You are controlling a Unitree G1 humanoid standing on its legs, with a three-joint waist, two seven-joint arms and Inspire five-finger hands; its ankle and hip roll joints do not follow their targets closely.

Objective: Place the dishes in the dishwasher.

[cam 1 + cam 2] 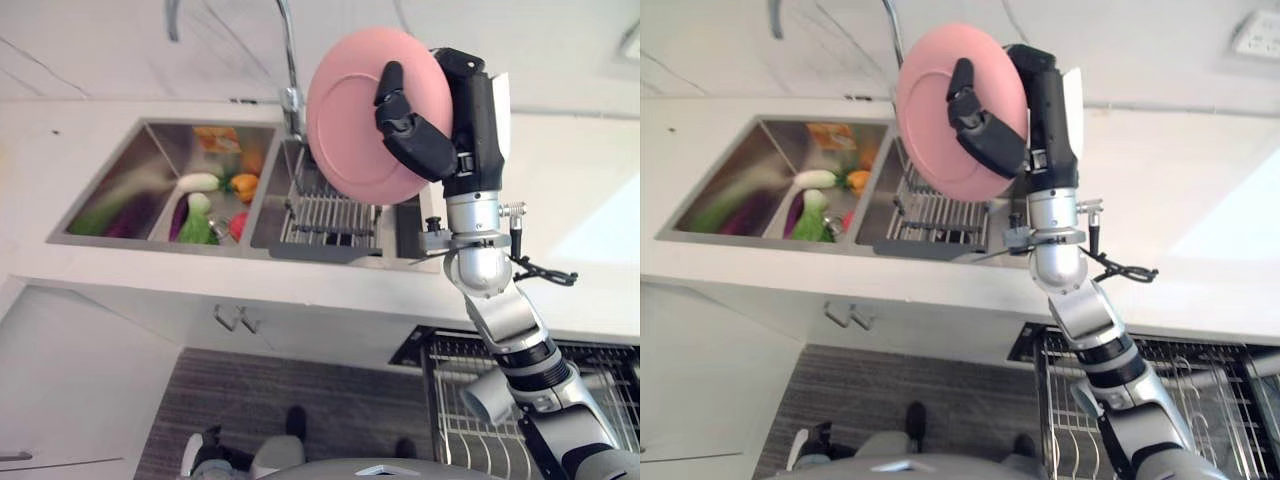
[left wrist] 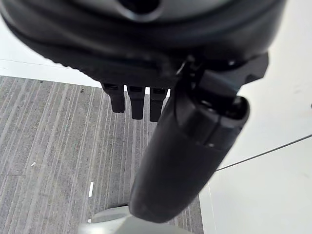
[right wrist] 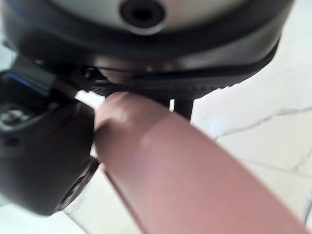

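Observation:
My right hand [image 1: 432, 135] is raised above the counter and shut on a pink plate [image 1: 350, 110], thumb across its face, fingers behind its rim. The plate stands nearly on edge over the sink's right basin, where a wire dish rack [image 1: 325, 212] sits. In the right wrist view the plate's pink rim [image 3: 195, 180] runs out from the hand. The dishwasher's pulled-out wire rack [image 1: 470, 400] lies at the lower right, below the counter. My left hand [image 2: 180, 161] hangs low over the grey floor, fingers straight.
The sink's left basin [image 1: 130, 190] holds vegetables: a white one [image 1: 197, 182], an orange one [image 1: 243, 184], green and purple ones. A tall faucet [image 1: 290, 60] rises behind the sink. White counter [image 1: 570, 180] stretches to the right. Cabinet doors [image 1: 80, 380] stand below left.

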